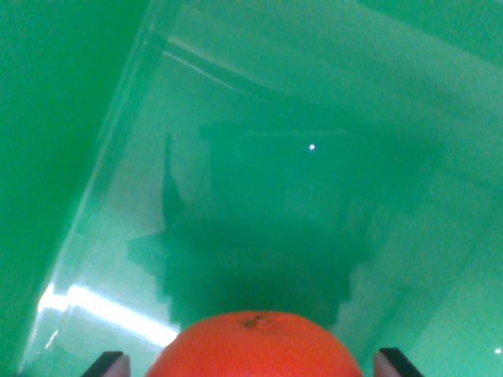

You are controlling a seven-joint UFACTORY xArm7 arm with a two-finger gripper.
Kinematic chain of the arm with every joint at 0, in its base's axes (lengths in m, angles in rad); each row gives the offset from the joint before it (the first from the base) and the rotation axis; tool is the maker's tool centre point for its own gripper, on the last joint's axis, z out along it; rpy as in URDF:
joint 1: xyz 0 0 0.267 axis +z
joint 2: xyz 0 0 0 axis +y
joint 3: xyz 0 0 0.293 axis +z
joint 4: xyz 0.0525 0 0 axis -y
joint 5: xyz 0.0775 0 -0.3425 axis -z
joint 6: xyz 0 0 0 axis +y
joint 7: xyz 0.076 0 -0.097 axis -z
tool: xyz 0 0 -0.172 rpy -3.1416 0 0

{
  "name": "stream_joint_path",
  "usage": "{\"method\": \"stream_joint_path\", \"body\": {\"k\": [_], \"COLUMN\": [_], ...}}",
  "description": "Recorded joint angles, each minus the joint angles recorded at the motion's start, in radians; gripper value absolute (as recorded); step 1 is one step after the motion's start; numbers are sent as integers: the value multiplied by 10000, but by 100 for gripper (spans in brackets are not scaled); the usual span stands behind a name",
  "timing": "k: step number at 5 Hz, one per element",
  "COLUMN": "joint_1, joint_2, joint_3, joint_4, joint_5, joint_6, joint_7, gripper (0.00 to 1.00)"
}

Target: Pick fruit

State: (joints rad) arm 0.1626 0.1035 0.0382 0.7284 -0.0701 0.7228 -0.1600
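Observation:
An orange [253, 345] with a small dark stem dimple fills the bottom centre of the wrist view, cut off by the lower edge. My gripper [251, 365] straddles it. One dark fingertip [110, 364] shows at the wrist view's left of the fruit and the other fingertip [393, 363] at its right, each only a thin gap from the peel. The jaws look shut on the orange, though the contact points lie below the frame. Beneath lies the glossy floor of a clear plastic container on a green surface [314, 196], which carries a dark reflection of the gripper.
The green table top shows along the wrist view's left, meeting the clear container in a slanted seam. A clear container wall [440, 31] runs across the upper right. Bright glare streaks [102, 306] lie on the floor at lower left.

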Motion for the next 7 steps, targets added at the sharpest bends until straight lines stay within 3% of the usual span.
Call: {"method": "stream_joint_path", "body": {"k": [1, 2, 3, 4, 5, 6, 7], "joint_1": [-2, -2, -3, -3, -5, -5, -8], "joint_2": [-112, -112, -243, -243, -393, -393, -555], "joint_3": [3, 3, 6, 6, 9, 9, 13], "joint_4": [156, 156, 339, 339, 549, 549, 774], "joint_5": [14, 14, 30, 30, 48, 48, 68], "joint_6": [268, 268, 581, 581, 940, 940, 1326], "joint_7": [-18, -18, -38, -38, -62, -62, -87], "gripper": [100, 100, 100, 100, 100, 100, 100]}}
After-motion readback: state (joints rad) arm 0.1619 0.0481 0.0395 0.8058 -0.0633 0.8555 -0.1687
